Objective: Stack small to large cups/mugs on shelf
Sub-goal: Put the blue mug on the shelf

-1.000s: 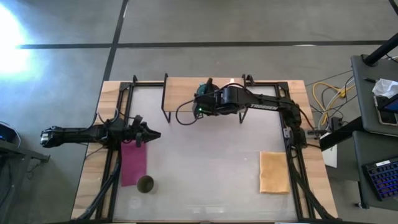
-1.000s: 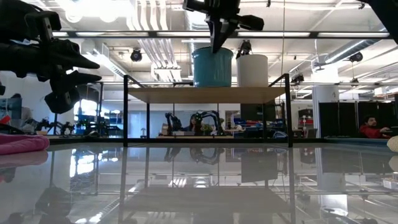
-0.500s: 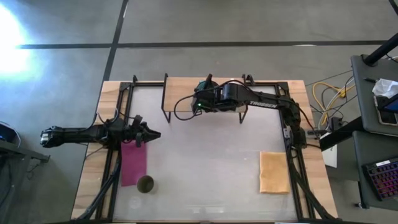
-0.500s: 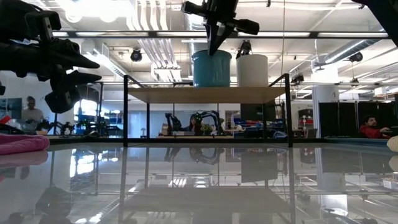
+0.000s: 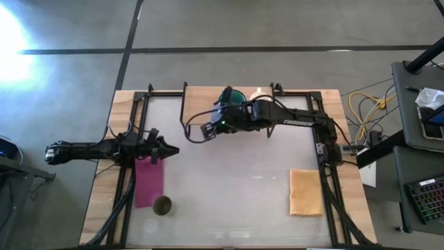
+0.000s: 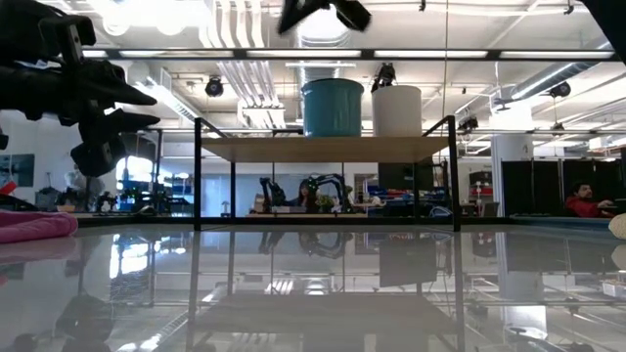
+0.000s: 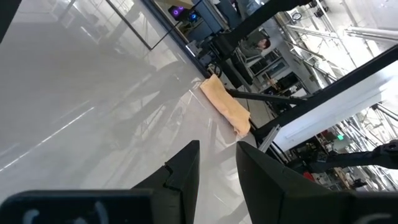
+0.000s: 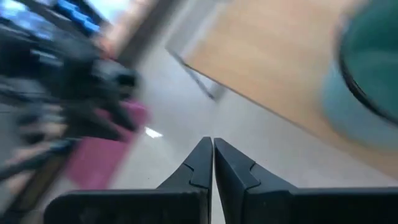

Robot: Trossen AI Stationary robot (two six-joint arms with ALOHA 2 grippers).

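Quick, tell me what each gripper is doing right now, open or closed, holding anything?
Left gripper: slightly open, empty, above the table's left side.
Right gripper: closed, holding nothing, beside the teal mug on the shelf.

Glossy white table [image 5: 229,173] (wood-edged): shelf [image 5: 201,101], pink cloth [image 5: 148,182], tan cloth [image 5: 306,192], olive tumbler [image 5: 162,205]
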